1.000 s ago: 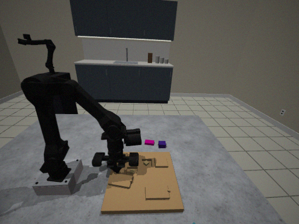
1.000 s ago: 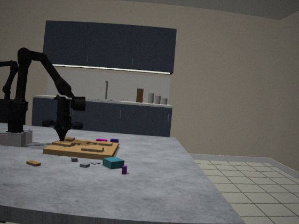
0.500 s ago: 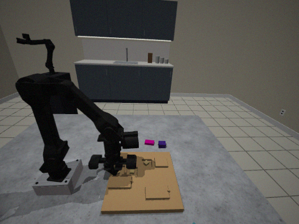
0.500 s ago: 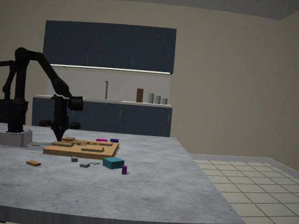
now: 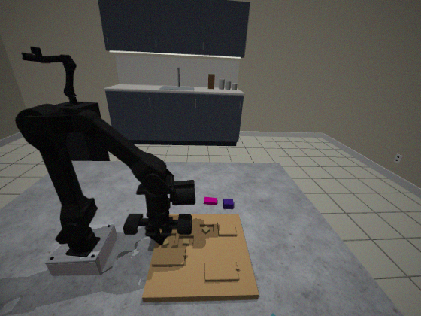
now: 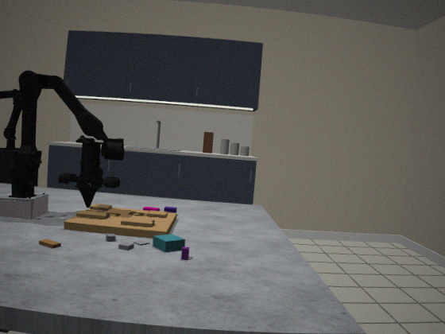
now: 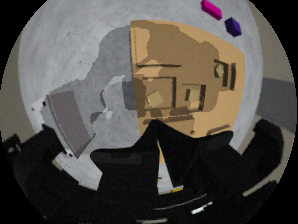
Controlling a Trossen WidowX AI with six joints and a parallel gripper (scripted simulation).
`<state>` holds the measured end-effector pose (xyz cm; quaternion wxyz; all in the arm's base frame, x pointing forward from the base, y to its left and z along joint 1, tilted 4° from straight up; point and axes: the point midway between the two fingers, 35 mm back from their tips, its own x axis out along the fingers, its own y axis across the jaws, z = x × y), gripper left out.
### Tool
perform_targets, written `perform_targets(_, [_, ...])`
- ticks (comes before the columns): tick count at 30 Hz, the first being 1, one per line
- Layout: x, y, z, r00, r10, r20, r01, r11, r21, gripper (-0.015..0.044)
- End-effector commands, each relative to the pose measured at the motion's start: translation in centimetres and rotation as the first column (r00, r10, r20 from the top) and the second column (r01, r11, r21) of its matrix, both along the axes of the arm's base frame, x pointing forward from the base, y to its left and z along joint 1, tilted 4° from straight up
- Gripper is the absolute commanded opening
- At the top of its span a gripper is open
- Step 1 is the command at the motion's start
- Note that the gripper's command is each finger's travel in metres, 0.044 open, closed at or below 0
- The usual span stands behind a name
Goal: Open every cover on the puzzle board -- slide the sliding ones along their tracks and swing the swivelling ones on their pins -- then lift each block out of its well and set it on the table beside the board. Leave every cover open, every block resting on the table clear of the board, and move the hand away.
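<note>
Grey table point(image 5: 301, 241) point(image 6: 238, 286), supporting everything listed. Black arm point(image 5: 116, 141) point(image 6: 71, 97), reaching from its base toward the board. Wooden puzzle board point(image 5: 199, 290) point(image 6: 115, 229) point(image 7: 231, 107), lying flat; clock directions are following the top view. Gripper point(image 5: 161, 241) point(image 6: 88, 205) point(image 7: 154, 123), clenched on nothing, pointing down near the board's ten o'clock edge; contact is remaining unclear. Four raised covers point(image 5: 222, 271) point(image 6: 137, 223), sitting toward one, five, eight and eleven o'clock. Teal block point(image 6: 168, 242), resting beside the board. Magenta block point(image 5: 210, 201) point(image 6: 151, 208) point(image 7: 211, 9) and purple block point(image 5: 228, 203) point(image 6: 170, 209) point(image 7: 232, 27), lying beyond its twelve o'clock edge.
</note>
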<state>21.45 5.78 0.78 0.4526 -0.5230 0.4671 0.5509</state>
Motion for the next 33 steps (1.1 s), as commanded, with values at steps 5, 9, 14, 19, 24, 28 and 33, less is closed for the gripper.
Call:
perform_targets(5, [0.1, -0.1, 1.0, 1.0, 0.004, 0.001, -0.004, 1.0, -0.005, 0.0])
perform_targets(9, [0.1, -0.1, 1.6, 1.0, 0.004, 0.001, -0.004, 1.0, -0.005, 0.0])
perform_targets(14, [0.1, -0.1, 2.2, 1.0, 0.004, 0.001, -0.004, 1.0, -0.005, 0.0])
perform_targets(19, [0.1, -0.1, 2.9, 1.0, 0.004, 0.001, -0.004, 1.0, -0.005, 0.0])
perform_targets(24, [1.4, -0.3, 2.9, 0.994, -0.11, 0.001, 0.11, 0.994, -0.005, 0.0])
perform_targets(28, [3.4, -0.9, 3.2, 0.959, -0.284, 0.004, 0.284, 0.959, -0.011, 0.0])
perform_targets(33, [6.0, -1.8, 3.6, 0.87, -0.493, 0.009, 0.493, 0.87, -0.02, 0.0])
